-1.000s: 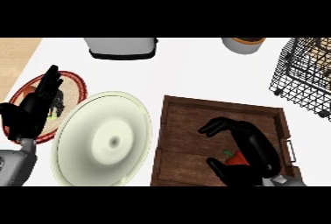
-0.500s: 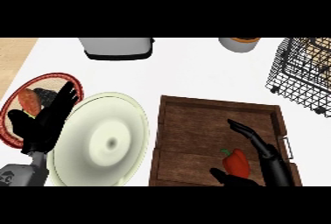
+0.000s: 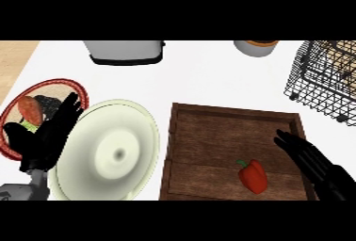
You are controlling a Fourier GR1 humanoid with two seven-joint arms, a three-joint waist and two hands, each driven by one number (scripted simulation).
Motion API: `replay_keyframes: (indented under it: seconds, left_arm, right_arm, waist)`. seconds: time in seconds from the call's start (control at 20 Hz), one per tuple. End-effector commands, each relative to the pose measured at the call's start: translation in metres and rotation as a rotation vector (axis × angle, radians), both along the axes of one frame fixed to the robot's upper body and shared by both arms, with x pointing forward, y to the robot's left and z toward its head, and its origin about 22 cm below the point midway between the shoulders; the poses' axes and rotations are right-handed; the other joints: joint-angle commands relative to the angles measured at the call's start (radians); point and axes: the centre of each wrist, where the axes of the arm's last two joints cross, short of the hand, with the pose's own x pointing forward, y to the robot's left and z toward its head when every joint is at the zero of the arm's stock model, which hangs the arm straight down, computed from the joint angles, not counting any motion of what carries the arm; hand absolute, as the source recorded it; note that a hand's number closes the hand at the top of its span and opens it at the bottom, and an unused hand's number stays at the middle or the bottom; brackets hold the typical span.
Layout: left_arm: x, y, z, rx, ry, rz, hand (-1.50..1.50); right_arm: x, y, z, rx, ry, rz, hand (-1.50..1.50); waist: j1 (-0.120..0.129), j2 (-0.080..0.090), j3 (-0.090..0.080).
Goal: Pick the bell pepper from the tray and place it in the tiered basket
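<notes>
A red bell pepper (image 3: pixel 253 175) with a green stem lies on its side in the near part of the dark wooden tray (image 3: pixel 222 127). My right hand (image 3: pixel 311 162) is just right of the pepper, over the tray's right rim, fingers straight and pointing away, not touching the pepper. The black wire tiered basket (image 3: pixel 323 82) stands at the far right. My left hand (image 3: pixel 47 136) rests open at the left, fingers up, between the red plate and the cream plate.
A large cream plate (image 3: pixel 111 150) lies left of the tray. A red-rimmed plate (image 3: pixel 42 110) with food sits at the far left. A grey toaster (image 3: pixel 125 51) and a cup (image 3: pixel 257 47) stand at the back. The wooden floor shows at the top left.
My right hand has uncurled and drawn back to the right, off the pepper, which now lies fully in sight. My left hand has shifted slightly right.
</notes>
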Motion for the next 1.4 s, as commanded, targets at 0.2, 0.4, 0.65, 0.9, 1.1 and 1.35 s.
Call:
replay_keyframes:
  seconds: [0.2,0.4,0.65,0.9,1.1,1.35]
  left_arm:
    - [-0.004,-0.007,0.000,0.006,-0.002,-0.021,0.00]
    - [0.005,-0.019,0.010,0.003,-0.023,-0.032,0.00]
    - [0.000,-0.012,-0.001,-0.005,-0.012,-0.022,0.00]
    - [-0.001,-0.009,0.003,-0.018,-0.010,-0.025,0.00]
    - [-0.004,-0.005,0.013,-0.009,0.002,-0.001,0.00]
    - [0.002,-0.004,0.000,-0.001,-0.013,0.006,0.00]
  right_arm:
    - [-0.041,0.024,0.049,-0.415,0.307,0.040,-1.50]
    - [-0.037,0.060,0.056,-0.413,0.306,-0.022,-1.50]
    - [-0.041,0.094,0.034,-0.385,0.316,-0.093,-1.50]
    - [-0.027,0.102,0.010,-0.446,0.363,-0.151,-1.50]
    - [-0.007,0.091,-0.009,-0.454,0.358,-0.167,-1.50]
    - [-0.009,0.085,-0.041,-0.471,0.312,-0.173,-1.50]
  waist:
    - [0.014,0.006,0.002]
    - [0.033,0.012,0.006]
    - [0.021,0.011,0.007]
    - [0.021,0.011,0.008]
    - [0.022,0.011,0.008]
    - [0.019,0.011,0.008]
